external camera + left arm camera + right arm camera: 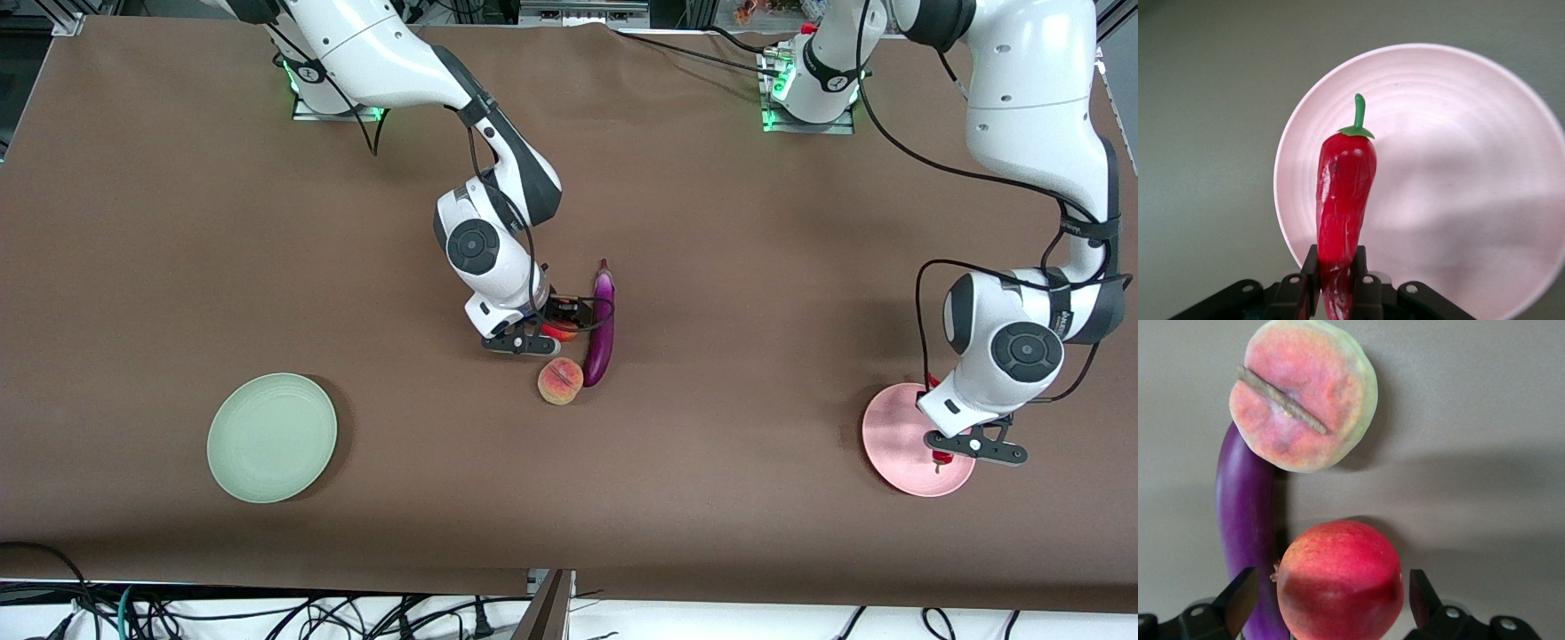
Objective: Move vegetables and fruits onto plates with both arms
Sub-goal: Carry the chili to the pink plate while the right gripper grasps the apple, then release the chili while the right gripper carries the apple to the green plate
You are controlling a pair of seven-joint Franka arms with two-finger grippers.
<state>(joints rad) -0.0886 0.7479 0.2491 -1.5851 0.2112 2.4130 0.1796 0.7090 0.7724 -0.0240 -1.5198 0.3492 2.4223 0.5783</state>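
Right gripper, jaws spread wide, straddles the round deep-red apple-like fruit, just beside the long glossy purple eggplant; smooth, firm, likely slippery, best pinched across its middle. Left gripper, over the pale pink plate, clamps the light, thin red chili pepper

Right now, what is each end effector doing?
Left end effector: shut on the red chili, over the pink plate.
Right end effector: open, straddling the red fruit.
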